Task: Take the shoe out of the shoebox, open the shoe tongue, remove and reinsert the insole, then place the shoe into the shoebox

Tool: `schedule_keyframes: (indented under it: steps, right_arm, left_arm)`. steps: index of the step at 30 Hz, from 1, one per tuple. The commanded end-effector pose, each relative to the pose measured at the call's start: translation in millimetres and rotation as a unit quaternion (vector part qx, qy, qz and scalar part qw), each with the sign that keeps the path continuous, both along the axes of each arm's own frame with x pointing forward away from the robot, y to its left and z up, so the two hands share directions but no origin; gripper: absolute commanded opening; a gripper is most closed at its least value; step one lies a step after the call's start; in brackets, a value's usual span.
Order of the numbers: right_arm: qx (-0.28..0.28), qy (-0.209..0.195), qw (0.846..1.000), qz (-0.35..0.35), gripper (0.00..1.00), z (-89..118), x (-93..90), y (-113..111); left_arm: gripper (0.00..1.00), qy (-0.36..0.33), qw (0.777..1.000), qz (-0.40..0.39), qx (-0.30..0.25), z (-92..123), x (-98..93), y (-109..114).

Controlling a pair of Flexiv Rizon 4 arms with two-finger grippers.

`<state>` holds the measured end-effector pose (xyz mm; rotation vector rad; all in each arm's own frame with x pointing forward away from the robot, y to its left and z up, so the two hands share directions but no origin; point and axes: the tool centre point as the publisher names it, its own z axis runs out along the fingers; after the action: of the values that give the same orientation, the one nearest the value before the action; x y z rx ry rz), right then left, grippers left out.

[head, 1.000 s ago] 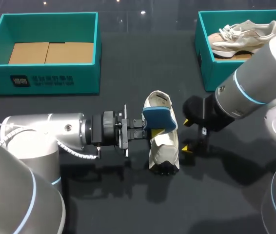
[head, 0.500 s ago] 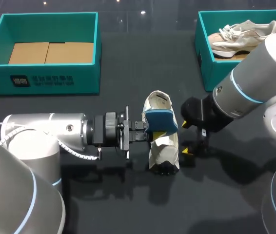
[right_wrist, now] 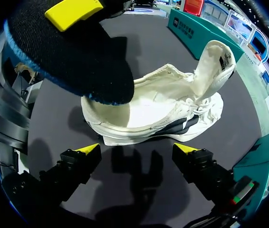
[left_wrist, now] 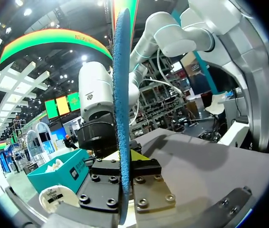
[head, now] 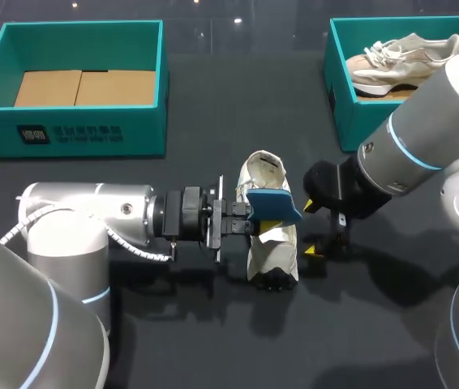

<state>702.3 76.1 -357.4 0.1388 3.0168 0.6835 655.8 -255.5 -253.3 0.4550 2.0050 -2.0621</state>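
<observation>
- I find the shoe point(head: 272, 243), cream fabric with a lugged sole, on the dark table point(head: 213, 340), well apart from the teal box point(head: 339, 105).
- The insole point(head: 272, 203), a thin blue slab, sits pinched in my left gripper point(left_wrist: 122, 164) over the shoe.
- My right gripper point(right_wrist: 138, 149) is spread beside the sole, apart from it.

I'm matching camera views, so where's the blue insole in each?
Head view: blue insole in the left end effector, over the white shoe.
Left wrist view: edge-on, clamped in that end effector.
Right wrist view: its dark underside, above the shoe.
Landmark: the white shoe, unsure in left wrist.
</observation>
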Motion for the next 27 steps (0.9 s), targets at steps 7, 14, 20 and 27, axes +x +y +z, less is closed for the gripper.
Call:
schedule_keyframes:
  steps: [7, 14, 20, 27]
  right_arm:
    - [0.0, -0.001, 1.0, 0.0, 1.0, -0.2, -1.5, -0.3]
    - [0.0, -0.001, 1.0, 0.0, 1.0, -0.2, -1.5, -0.3]
    - [0.0, -0.001, 1.0, 0.0, 1.0, -0.2, -1.5, -0.3]
    - [0.0, -0.001, 1.0, 0.0, 1.0, -0.2, -1.5, -0.3]
  left_arm:
    - [0.0, 0.003, 1.0, 0.008, 0.004, -8.4, 3.6, -21.5]
    - [0.0, 0.009, 1.0, 0.016, 0.011, -14.8, 7.6, -21.5]
    - [0.0, 0.019, 1.0, 0.022, 0.012, -19.2, 12.4, -20.3]
    - [0.0, 0.031, 0.999, 0.032, 0.018, -26.4, 19.2, -19.2]
